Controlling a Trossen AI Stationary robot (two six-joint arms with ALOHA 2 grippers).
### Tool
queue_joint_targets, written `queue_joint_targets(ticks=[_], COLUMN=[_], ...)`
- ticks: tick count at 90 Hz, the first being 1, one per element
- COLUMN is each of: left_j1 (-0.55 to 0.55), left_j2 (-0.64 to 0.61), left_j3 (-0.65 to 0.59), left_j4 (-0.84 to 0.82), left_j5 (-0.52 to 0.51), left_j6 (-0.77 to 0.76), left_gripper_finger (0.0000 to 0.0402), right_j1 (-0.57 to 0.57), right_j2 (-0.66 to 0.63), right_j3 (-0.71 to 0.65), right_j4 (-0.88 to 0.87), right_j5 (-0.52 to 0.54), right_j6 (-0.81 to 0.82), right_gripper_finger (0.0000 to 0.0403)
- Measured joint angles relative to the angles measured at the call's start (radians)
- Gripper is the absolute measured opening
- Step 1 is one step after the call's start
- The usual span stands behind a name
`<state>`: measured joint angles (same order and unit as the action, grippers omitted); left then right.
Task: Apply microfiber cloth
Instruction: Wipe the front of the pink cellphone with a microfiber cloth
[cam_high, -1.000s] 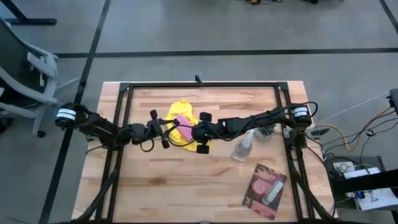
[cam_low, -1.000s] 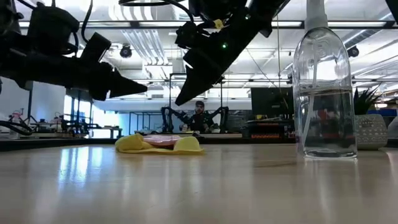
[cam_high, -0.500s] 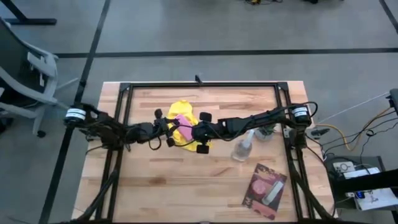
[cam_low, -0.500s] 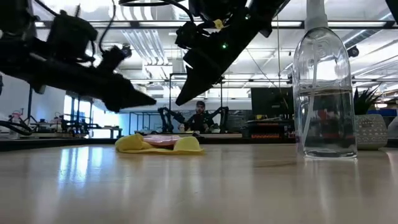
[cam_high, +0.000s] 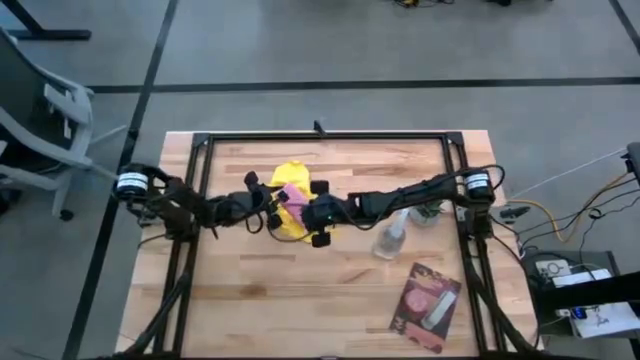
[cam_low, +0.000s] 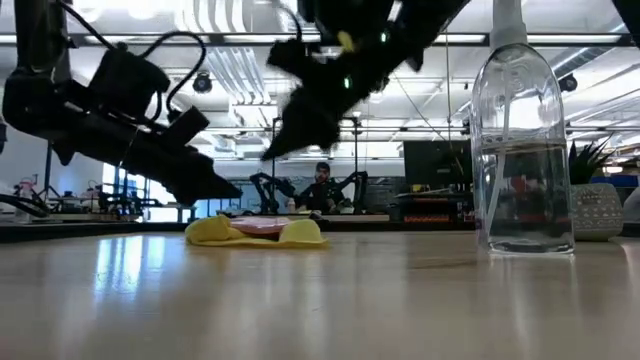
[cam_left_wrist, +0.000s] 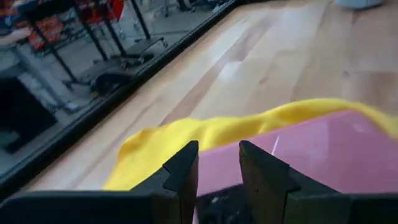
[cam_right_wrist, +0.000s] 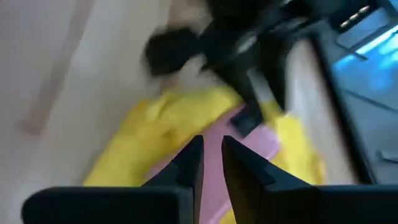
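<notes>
The yellow microfiber cloth (cam_high: 289, 175) lies crumpled on the wooden table, left of centre toward the far side. A flat pink item (cam_high: 293, 196) rests on top of it. The low view shows the cloth (cam_low: 215, 232) as a low heap. My left gripper (cam_high: 275, 206) is slightly open and slants down at the cloth's left side, just above it (cam_low: 228, 190). My right gripper (cam_high: 306, 210) is shut and hangs higher over the cloth's right part (cam_low: 280, 148). Both wrist views look down on the cloth (cam_left_wrist: 186, 134) (cam_right_wrist: 146, 143) and the pink item (cam_left_wrist: 311, 149).
A clear spray bottle (cam_high: 390, 238) stands right of the cloth, with a small potted plant (cam_high: 428, 212) behind it. A pink-and-dark packet (cam_high: 428, 305) lies near the front right corner. Black frame rails (cam_high: 320, 137) border the tabletop. A person (cam_low: 320, 185) sits beyond the table.
My left gripper has moved toward the table's right, tipped down and come lower, so it is now close above the cloth's left side. My right gripper has shifted a little toward the table's left above the cloth. The cloth and pink item have stayed put.
</notes>
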<state>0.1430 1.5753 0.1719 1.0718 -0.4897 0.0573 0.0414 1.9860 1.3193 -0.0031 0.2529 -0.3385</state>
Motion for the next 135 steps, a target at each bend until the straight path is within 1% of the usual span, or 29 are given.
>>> queue_joint_targets(ticks=[10, 18, 25, 46, 54, 62, 70, 75, 81, 102, 135], left_j1=[0.015, 0.019, 0.019, 0.019, 0.019, 0.019, 0.019, 0.019, 0.019, 0.019, 0.019], left_j2=[0.036, 0.075, 0.116, 0.225, 0.24, 0.242, 0.241, 0.241, 0.241, 0.241, 0.24], left_j3=[0.0, 0.001, 0.011, 0.049, 0.053, 0.053, 0.053, 0.053, 0.053, 0.052, 0.051], left_j4=[-0.001, -0.006, -0.001, 0.024, 0.019, 0.017, 0.016, 0.015, 0.014, 0.014, 0.02], left_j5=[0.0, 0.001, 0.001, -0.015, -0.014, -0.013, -0.008, -0.006, -0.006, -0.002, -0.002], left_j6=[-0.018, -0.033, -0.049, -0.071, -0.074, -0.074, -0.074, -0.073, -0.073, -0.069, -0.069], left_gripper_finger=[0.0098, 0.0098, 0.0098, 0.0098, 0.0098, 0.0098, 0.0098, 0.0098, 0.0098, 0.0098, 0.0098], right_j1=[0.008, 0.01, 0.011, 0.01, 0.005, -0.005, -0.018, -0.021, -0.025, -0.017, -0.016], right_j2=[0.026, 0.026, 0.026, 0.05, 0.068, 0.084, 0.119, 0.131, 0.141, 0.136, 0.139], right_j3=[0.0, 0.0, 0.0, 0.002, 0.0, 0.002, 0.001, 0.003, 0.003, 0.032, 0.047], right_j4=[-0.022, -0.051, -0.059, -0.101, -0.095, -0.091, -0.059, -0.035, -0.016, -0.036, -0.017], right_j5=[0.003, 0.01, 0.012, -0.014, 0.008, 0.01, 0.044, 0.09, 0.107, 0.107, 0.116], right_j6=[-0.026, -0.06, -0.087, -0.13, -0.136, -0.146, -0.142, -0.145, -0.135, -0.134, -0.233], right_gripper_finger=[0.0036, 0.0053, 0.0083, 0.0206, 0.0236, 0.0251, 0.0252, 0.0246, 0.0234, 0.0195, 0.0165])
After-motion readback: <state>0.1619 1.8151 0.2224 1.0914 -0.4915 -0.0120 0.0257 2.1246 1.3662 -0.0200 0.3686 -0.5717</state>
